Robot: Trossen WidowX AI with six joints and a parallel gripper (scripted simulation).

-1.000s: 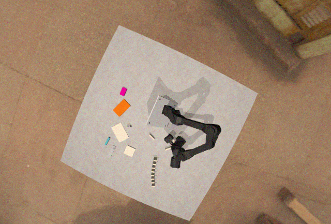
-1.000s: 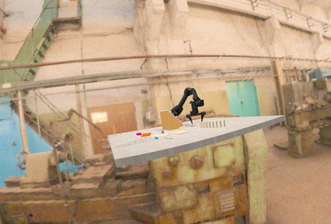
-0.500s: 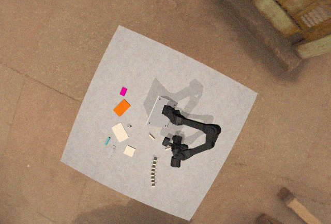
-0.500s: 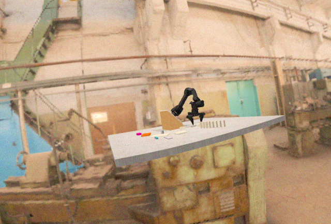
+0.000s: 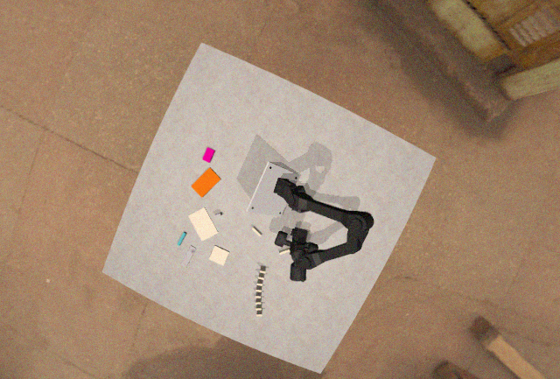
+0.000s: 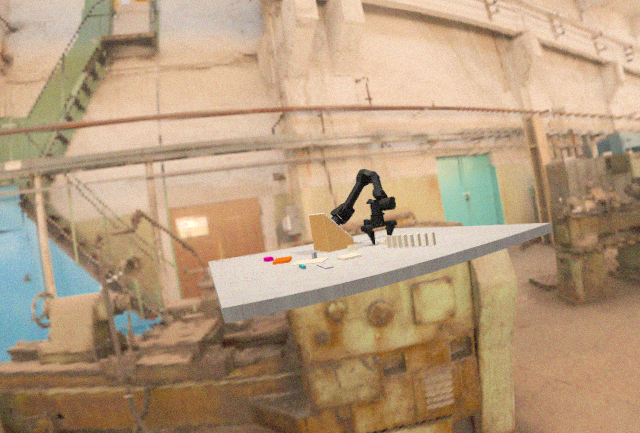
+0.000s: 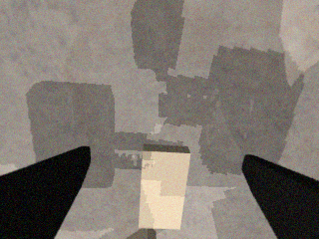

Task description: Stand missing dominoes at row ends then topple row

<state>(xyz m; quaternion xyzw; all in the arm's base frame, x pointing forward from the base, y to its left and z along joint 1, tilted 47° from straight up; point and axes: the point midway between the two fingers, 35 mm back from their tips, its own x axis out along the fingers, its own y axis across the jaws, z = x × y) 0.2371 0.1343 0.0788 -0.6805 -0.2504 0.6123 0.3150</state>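
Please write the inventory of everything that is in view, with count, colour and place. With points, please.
Large flat table: one, grey (image 5: 375,149) (image 6: 465,247) (image 7: 90,30)
Standing domino row: several (exact count unclear), cream (image 5: 258,293) (image 6: 411,240)
Loose domino below end effector: one, cream (image 5: 283,251) (image 7: 164,189)
Other loose domino: one, cream (image 5: 256,230), between row and wedge
Sloped wedge: one, tan side, pale top (image 5: 262,198) (image 6: 325,234)
Small block: one, magenta (image 5: 208,154) (image 6: 268,259)
Rectangular slab: one, orange (image 5: 206,182) (image 6: 282,260), beside magenta block
Flat pieces: two, cream (image 5: 203,223) (image 6: 310,261)
Small rod: one, teal (image 5: 181,238) (image 6: 302,266)
Small objects: two, grey (image 5: 219,212) (image 6: 314,255), unclear
Background: green staircase (image 6: 77,61), turquoise door (image 6: 467,188), brown door (image 6: 217,242), machinery (image 6: 356,319)
Arm: one, black (image 5: 327,209) (image 6: 354,195)
End effector: one, black, open (image 5: 296,242) (image 6: 381,238) (image 7: 166,156)
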